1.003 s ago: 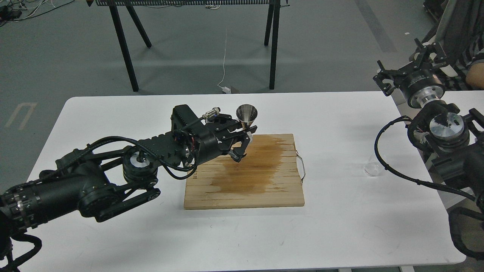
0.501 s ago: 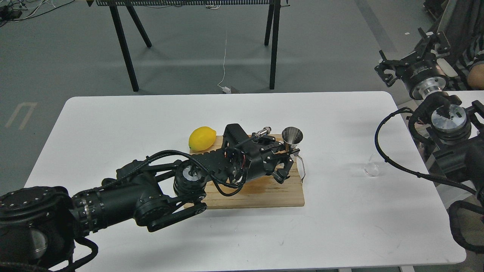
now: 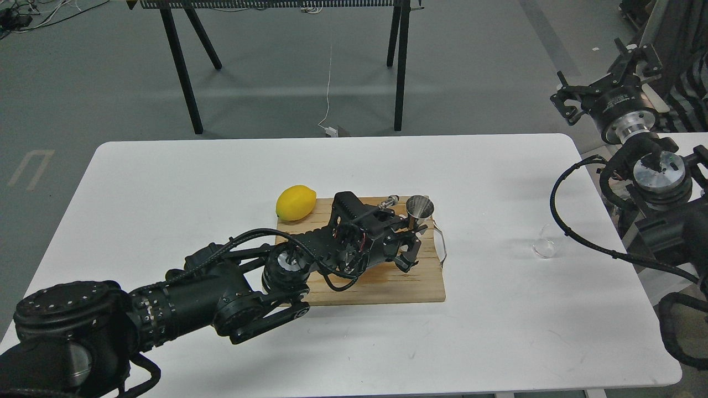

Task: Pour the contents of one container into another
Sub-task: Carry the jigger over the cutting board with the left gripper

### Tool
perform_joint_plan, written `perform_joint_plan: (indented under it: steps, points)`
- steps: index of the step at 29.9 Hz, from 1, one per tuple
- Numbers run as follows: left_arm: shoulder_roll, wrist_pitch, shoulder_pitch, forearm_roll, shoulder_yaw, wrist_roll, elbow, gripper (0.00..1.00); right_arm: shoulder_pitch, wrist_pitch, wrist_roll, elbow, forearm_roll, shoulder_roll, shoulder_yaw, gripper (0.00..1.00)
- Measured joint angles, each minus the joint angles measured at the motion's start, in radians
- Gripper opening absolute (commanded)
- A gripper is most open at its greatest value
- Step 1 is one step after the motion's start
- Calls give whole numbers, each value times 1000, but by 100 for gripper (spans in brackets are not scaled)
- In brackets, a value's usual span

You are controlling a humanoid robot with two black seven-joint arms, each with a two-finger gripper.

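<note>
My left arm entered from the lower left and lay diagonally across the white table (image 3: pixel 166 177), its wrist and forearm covering the left and centre of the wooden cutting board (image 3: pixel 387 287). Behind the wrist, to its left, the yellow lemon (image 3: pixel 296 202) rested at the board's far left corner, touching or just overlapping the board's edge.

The left gripper (image 3: pixel 416 235) sat over the far right part of the board. Its jaws were clamped on the steel jigger (image 3: pixel 420 210), which stood upright with its open cone facing up, directly above the fingertips. I could see only the upper cone; the waist and lower cone were hidden by the gripper body. Whether the jigger's base touched the board, I could not tell.

Just to the right of the gripper, the board's thin wire handle (image 3: pixel 442 243) projected from the board's right edge onto the table.

Well to the right of the gripper, with bare table between, the clear cup (image 3: pixel 543 247) sat near the table's right edge, close to a black cable (image 3: pixel 558 215) looping from my right arm. The cup appeared tilted or on its side; its contents could not be determined.

The right gripper (image 3: pixel 605 94) was raised beyond the table's far right corner, well apart from the cup. Its fingers appeared spread, holding nothing.
</note>
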Motion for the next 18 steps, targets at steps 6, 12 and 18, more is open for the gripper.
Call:
perform_joint_plan:
  steps: [6, 12, 18]
  points:
    - [0, 13, 5, 0, 3, 2, 35, 0, 1, 0, 2, 0, 0, 0, 0, 99]
    - [0, 28, 35, 0, 20, 2, 42, 0, 1, 0, 4, 0, 0, 0, 0, 99]
    - [0, 30, 79, 0, 30, 1, 42, 0, 1, -1, 5, 0, 0, -1, 0, 99]
